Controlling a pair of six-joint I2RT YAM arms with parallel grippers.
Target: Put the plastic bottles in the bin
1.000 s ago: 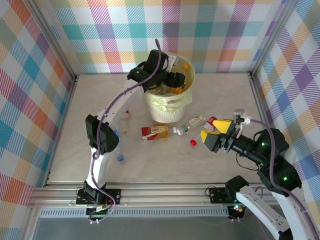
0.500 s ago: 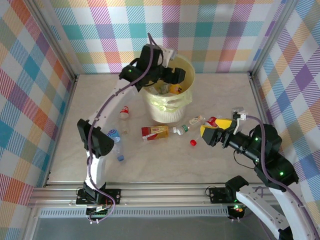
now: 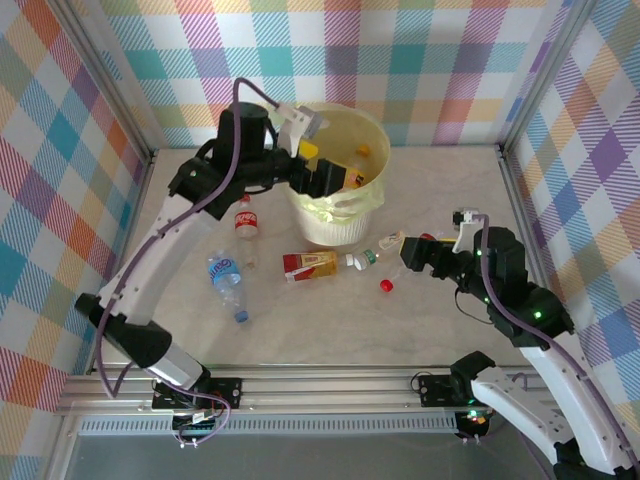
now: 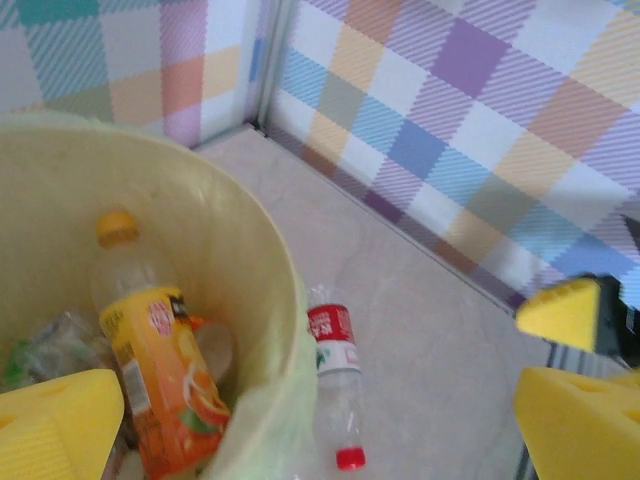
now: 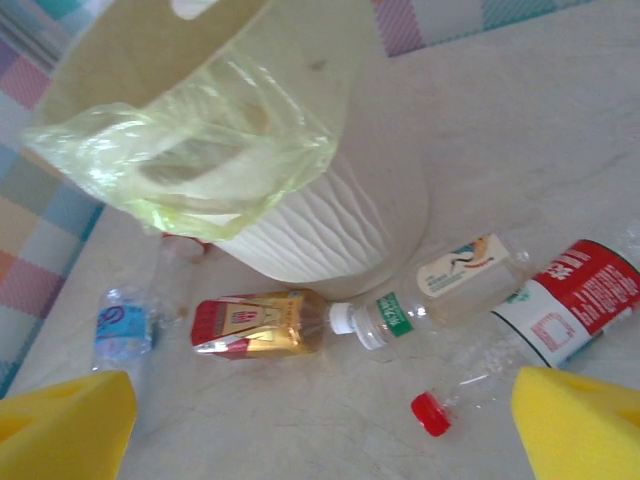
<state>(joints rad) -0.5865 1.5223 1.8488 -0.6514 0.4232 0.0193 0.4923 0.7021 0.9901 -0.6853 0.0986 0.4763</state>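
Left gripper (image 3: 322, 176) is hanging open over bin (image 3: 335, 228); orange bottle (image 4: 150, 380) is lying inside. Right gripper (image 3: 415, 255) is hovering open above table bottles (image 5: 260, 325). Next move is probably calling for it to descend and clamp one.

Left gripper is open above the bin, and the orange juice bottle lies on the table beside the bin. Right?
No. The orange juice bottle lies inside the bin, not on the table, as the left wrist view shows. The left gripper is open above the bin.
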